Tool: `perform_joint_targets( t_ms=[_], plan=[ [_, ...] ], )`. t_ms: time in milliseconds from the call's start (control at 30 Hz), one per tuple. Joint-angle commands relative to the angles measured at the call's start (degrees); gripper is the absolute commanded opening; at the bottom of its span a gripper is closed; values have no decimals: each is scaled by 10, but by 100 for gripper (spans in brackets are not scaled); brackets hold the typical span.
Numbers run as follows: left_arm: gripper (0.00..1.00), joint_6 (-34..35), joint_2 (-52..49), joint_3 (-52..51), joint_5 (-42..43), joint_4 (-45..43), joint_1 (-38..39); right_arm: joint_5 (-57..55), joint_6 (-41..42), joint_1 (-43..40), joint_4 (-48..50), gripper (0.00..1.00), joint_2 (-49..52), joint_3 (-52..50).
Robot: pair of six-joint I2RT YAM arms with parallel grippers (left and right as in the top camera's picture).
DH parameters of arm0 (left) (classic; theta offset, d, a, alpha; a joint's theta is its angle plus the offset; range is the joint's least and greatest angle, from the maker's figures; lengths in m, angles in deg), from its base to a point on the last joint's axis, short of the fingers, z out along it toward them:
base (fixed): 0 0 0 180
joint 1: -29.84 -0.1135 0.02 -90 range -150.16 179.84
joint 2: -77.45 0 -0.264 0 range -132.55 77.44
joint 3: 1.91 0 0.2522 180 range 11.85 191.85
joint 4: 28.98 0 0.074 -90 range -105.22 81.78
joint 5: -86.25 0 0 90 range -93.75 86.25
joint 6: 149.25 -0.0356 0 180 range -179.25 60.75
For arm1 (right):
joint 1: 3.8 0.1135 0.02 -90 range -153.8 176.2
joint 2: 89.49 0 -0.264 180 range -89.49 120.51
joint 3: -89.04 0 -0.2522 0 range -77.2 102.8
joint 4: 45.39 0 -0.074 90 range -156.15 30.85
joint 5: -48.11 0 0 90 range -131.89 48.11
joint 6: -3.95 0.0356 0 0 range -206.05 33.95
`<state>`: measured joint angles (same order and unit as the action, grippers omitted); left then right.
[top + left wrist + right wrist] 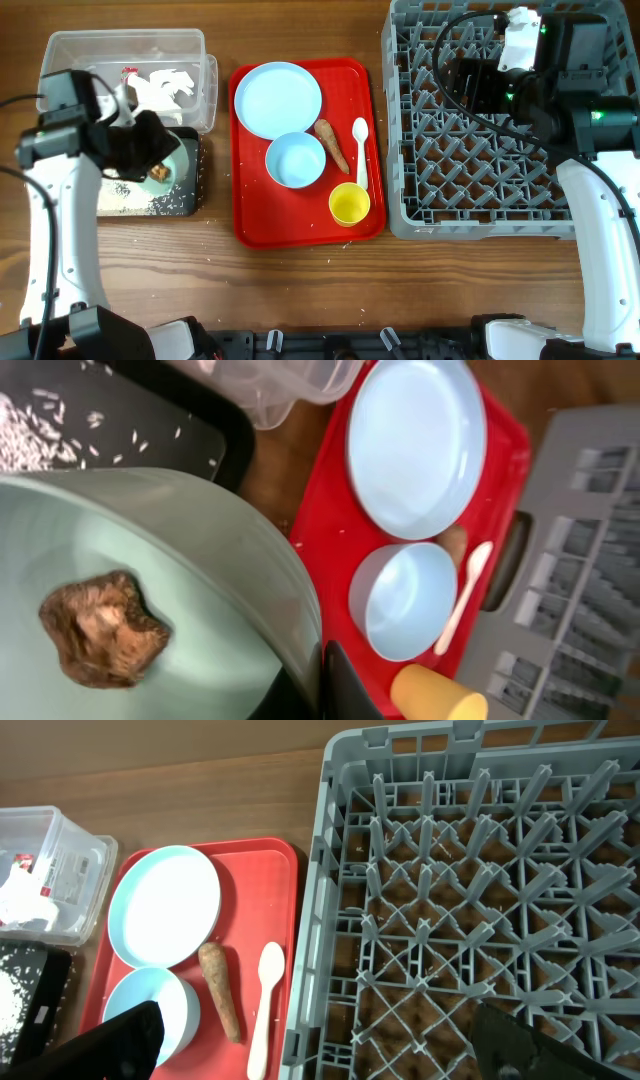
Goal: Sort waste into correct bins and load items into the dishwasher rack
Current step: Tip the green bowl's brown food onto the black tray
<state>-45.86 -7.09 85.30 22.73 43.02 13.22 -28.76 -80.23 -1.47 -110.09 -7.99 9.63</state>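
Green bowl (180, 560), brown lump (100, 628) inside, is over the black tray (196, 172) at left, its rim pinched by the left gripper (322, 690). Right of it, a red tray (250, 225) holds plate (277, 99), small bowl (296, 160), carrot (332, 146), spoon (361, 150) and cup (349, 204) — the right gripper (320, 1050) gapes wide and empty over the rack (480, 190).

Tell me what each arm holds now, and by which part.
The left gripper holds the mint-green bowl by its rim; the right gripper holds nothing.

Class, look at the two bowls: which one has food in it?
The mint-green bowl: a brown lump sits inside it. The pale blue bowl on the red tray is empty.
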Motion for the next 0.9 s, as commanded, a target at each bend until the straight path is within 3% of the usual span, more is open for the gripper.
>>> perform_joint_targets(
  t_ms=[0, 200, 333, 600, 867],
  plan=[
    [4, -85, -26, -13, 110, -4, -73, 9, 3, 3, 3, 100, 5, 8],
    [4, -225, -150, -35, 388, -6, -224, 10, 3, 3, 2, 100, 5, 8],
    [4, -237, -214, -35, 506, -10, -266, 10, 2, 3, 2, 100, 5, 8],
    [4, -235, -227, -35, 633, -6, -279, 10, 3, 3, 1, 100, 5, 8],
    [4, -139, -227, -35, 639, -15, -298, 9, 3, 3, 2, 100, 5, 8]
  ],
)
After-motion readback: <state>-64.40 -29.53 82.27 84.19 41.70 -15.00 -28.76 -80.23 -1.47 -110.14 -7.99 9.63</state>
